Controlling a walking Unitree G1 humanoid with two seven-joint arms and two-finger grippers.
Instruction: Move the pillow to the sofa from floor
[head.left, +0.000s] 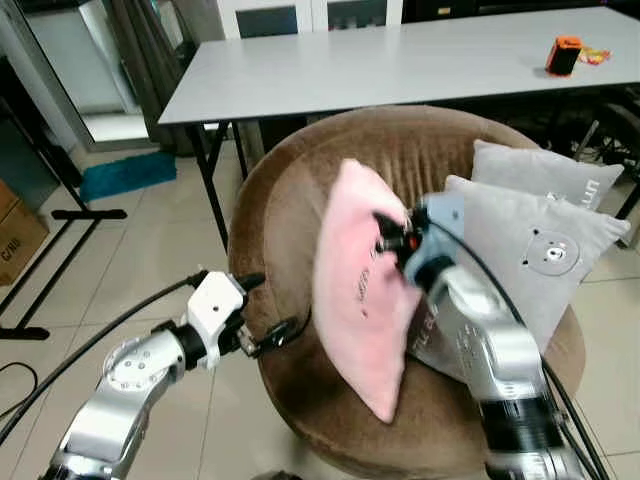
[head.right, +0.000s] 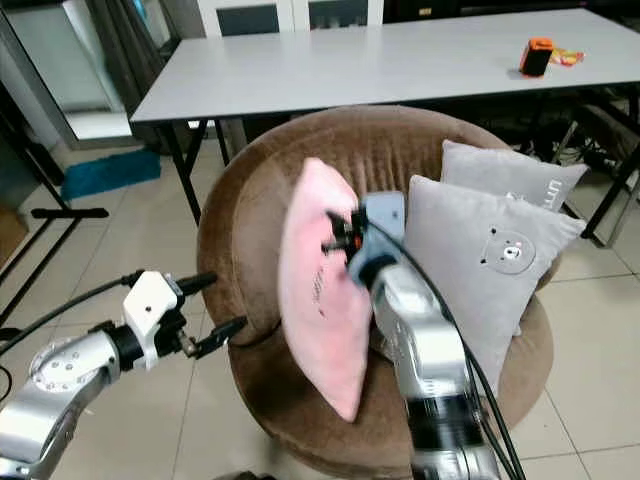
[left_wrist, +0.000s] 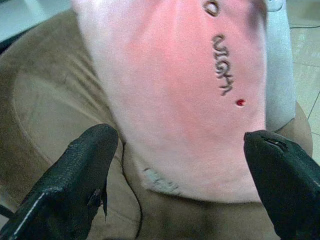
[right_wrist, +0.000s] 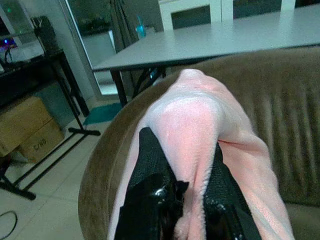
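While the pink pillow (head.left: 362, 290) is held upright over the seat of the round brown sofa (head.left: 300, 400), its upper edge is pinched between the fingers of the right gripper (right_wrist: 186, 165); the fabric is bunched tight between the two black fingers (right_wrist: 150, 165); its lower corner is seen hanging down near the seat cushion, though whether it touches cannot be told. Embroidered lettering is seen on the pink face, facing the left gripper (left_wrist: 180, 165); that gripper is held just beside the sofa's outer edge with its fingers spread wide and nothing between them. Two grey pillows (head.left: 540, 250) are propped against the backrest on the robot's right, just behind the pink one. A grey table (head.left: 400, 60) is seen behind the sofa; an orange object (head.left: 563, 55) is standing on it; a tiled floor (head.left: 160, 250) is seen around the sofa.
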